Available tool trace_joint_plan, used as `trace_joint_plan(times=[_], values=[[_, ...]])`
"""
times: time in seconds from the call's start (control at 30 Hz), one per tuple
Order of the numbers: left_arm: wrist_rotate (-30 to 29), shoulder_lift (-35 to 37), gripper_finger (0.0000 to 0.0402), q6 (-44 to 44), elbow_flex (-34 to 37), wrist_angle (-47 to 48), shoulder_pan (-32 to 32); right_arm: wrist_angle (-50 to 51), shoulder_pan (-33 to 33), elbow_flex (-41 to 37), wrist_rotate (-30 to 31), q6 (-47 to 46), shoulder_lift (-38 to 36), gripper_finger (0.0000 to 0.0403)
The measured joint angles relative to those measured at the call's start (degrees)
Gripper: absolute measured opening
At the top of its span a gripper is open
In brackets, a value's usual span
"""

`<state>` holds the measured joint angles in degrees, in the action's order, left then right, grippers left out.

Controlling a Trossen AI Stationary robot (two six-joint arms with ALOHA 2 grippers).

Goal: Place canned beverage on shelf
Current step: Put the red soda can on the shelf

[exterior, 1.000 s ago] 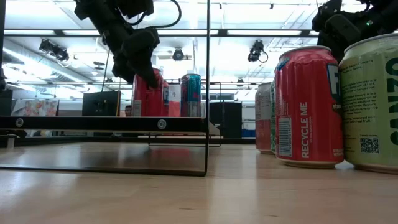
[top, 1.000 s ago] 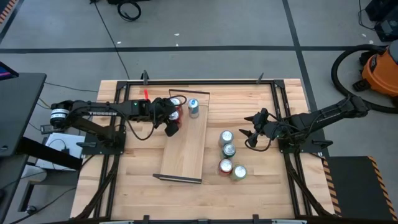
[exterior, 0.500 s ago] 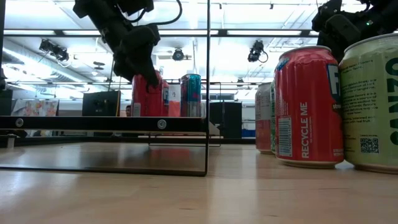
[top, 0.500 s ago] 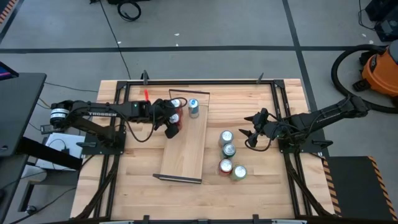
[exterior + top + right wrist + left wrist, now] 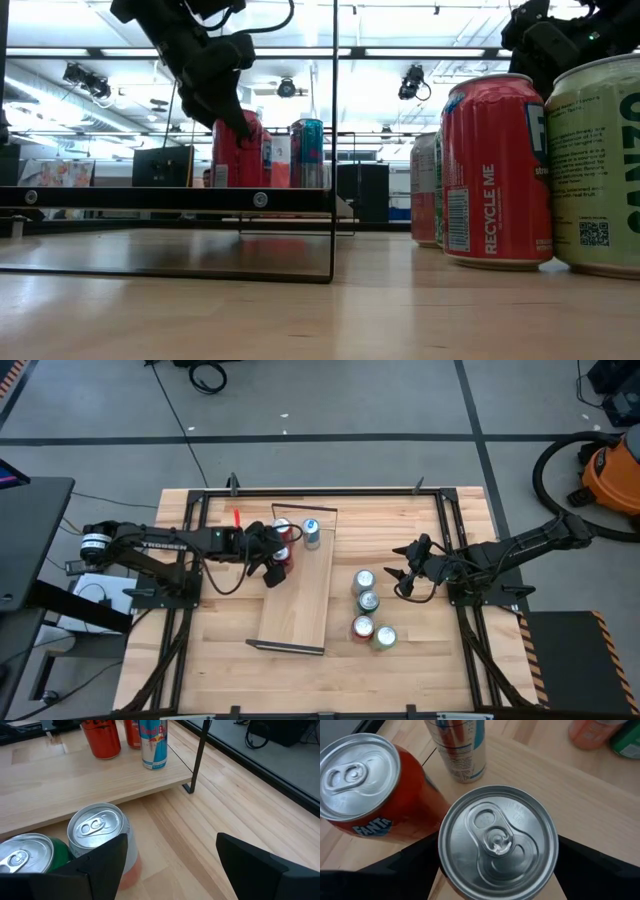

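Left end effector (image 5: 272,567): fingers spread around upright red can (image 5: 281,556), released; can on shelf (image 5: 300,595); right idle

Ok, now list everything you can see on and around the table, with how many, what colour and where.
shelf: one, light wood, middle of the table
shelf cans: three, two red and one blue-silver, at its far end
table cans: four, red, green and silver-topped, right of the shelf
vacuum: one, orange, on the floor behind the right arm
left gripper: dark, at the nearer red shelf can
right gripper: dark, open, beside the table cans
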<state>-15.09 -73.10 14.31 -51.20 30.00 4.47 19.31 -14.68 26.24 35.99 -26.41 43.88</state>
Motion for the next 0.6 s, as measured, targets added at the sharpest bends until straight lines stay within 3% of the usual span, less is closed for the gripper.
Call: trace_joint_plan(times=[0.4, 0.6], values=[[-0.3, 0.0, 0.0353, -1.5, -0.1, 1.6, 0.0, 0.0, 0.0, 0.0, 0.0, 0.0, 0.0, 0.0315], [-2.5, 0.0, 0.0353, -1.7, -5.0, 7.6, -0.2, 0.0, 0.0, 0.0, 0.0, 0.0, 0.0, 0.0315]])
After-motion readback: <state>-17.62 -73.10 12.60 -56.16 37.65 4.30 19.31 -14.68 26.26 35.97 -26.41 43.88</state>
